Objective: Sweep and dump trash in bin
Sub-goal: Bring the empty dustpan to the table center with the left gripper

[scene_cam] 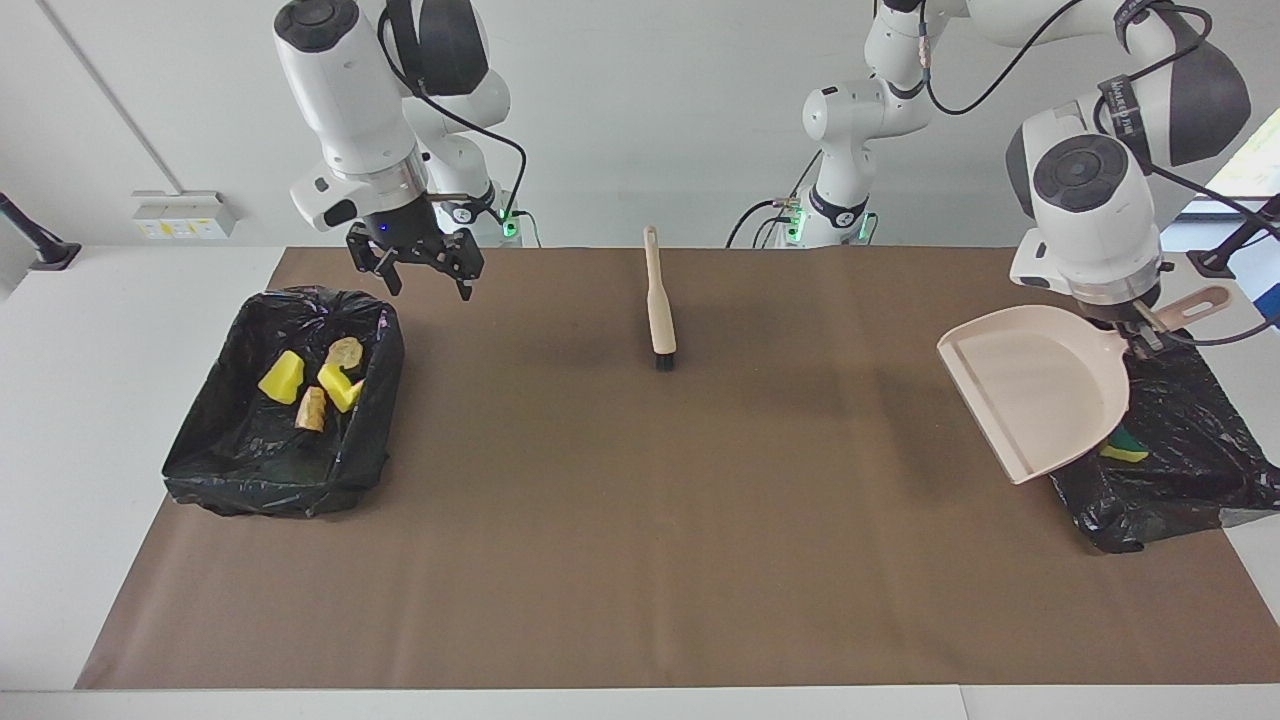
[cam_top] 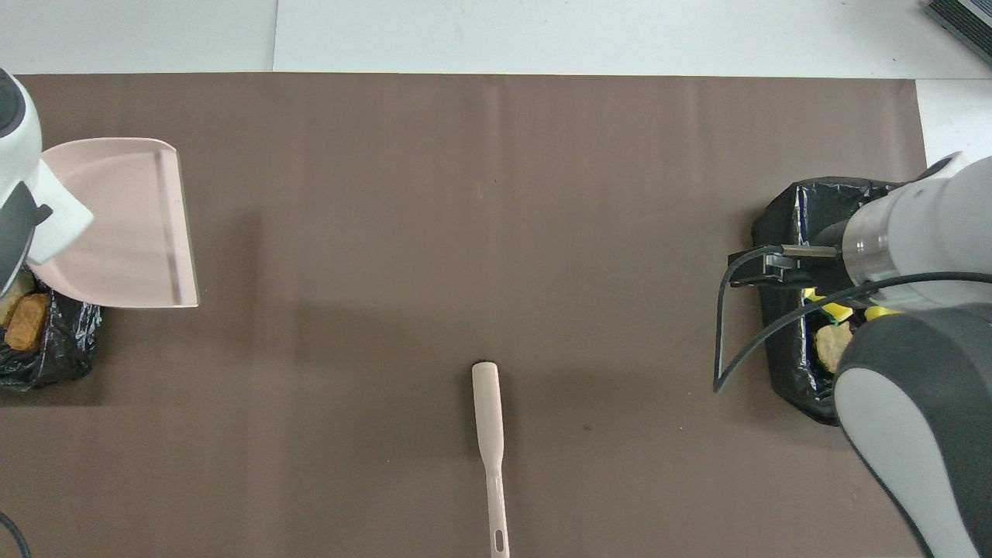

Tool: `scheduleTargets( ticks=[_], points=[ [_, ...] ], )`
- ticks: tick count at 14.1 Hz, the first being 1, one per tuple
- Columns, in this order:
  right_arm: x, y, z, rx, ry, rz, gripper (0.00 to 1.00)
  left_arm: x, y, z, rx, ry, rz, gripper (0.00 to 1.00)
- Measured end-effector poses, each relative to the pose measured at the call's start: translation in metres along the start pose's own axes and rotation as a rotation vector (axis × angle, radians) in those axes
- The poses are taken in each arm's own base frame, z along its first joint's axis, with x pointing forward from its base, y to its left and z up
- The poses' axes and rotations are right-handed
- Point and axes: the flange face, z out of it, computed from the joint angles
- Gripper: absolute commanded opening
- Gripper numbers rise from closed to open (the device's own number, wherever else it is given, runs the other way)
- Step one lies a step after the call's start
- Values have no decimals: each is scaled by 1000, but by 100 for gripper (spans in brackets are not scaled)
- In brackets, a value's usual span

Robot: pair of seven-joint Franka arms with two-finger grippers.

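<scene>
Dustpan hangs tilted from the left gripper, clenched on its handle, over a bin; one green-yellow scrap peeks out below. Right gripper, jaws spread and empty, hovers by the other bin holding four scraps. Brush lies between the grippers.

From overhead, the dustpan covers most of its bin; a brown scrap shows beside it. The right arm hides most of the other bin.

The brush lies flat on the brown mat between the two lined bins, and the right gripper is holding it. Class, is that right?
Not quite. The brush does lie flat between the bins, but the right gripper is open and empty, up over the mat beside the bin at its end. The facing view shows it.
</scene>
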Motion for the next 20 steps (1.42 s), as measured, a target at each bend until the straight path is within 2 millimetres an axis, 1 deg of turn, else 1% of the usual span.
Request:
scheduleTargets(
  ticks=[2,4,5,6,7,9,12,14,16,20],
  points=[
    [-2,14,-30,-32,-3,-28,100,33,12,-18,-32,79,-96,0],
    [-9,27,-63,-45,-15,-44,100,73,27,-38,-73,144,-203,0],
    [-12,33,-73,-46,-17,-39,100,95,35,-47,-96,166,-247,0],
    [-12,40,-77,-45,-22,-25,100,119,44,-55,-115,179,-292,0],
    [-11,49,-77,-41,-26,-10,100,146,53,-63,-140,197,-352,0],
    [-9,60,-76,-38,-31,4,100,191,64,-76,-204,236,-476,0],
    [-7,60,-74,-38,-32,6,100,243,71,-98,-291,282,-656,0],
    [-5,64,-72,-34,-36,14,100,273,76,-112,-343,294,-798,0],
    [-4,70,-71,-31,-38,26,100,299,83,-122,-393,296,-921,0],
    [-3,76,-71,-30,-39,-13,100,339,96,-138,-466,299,-1119,0]
  ],
)
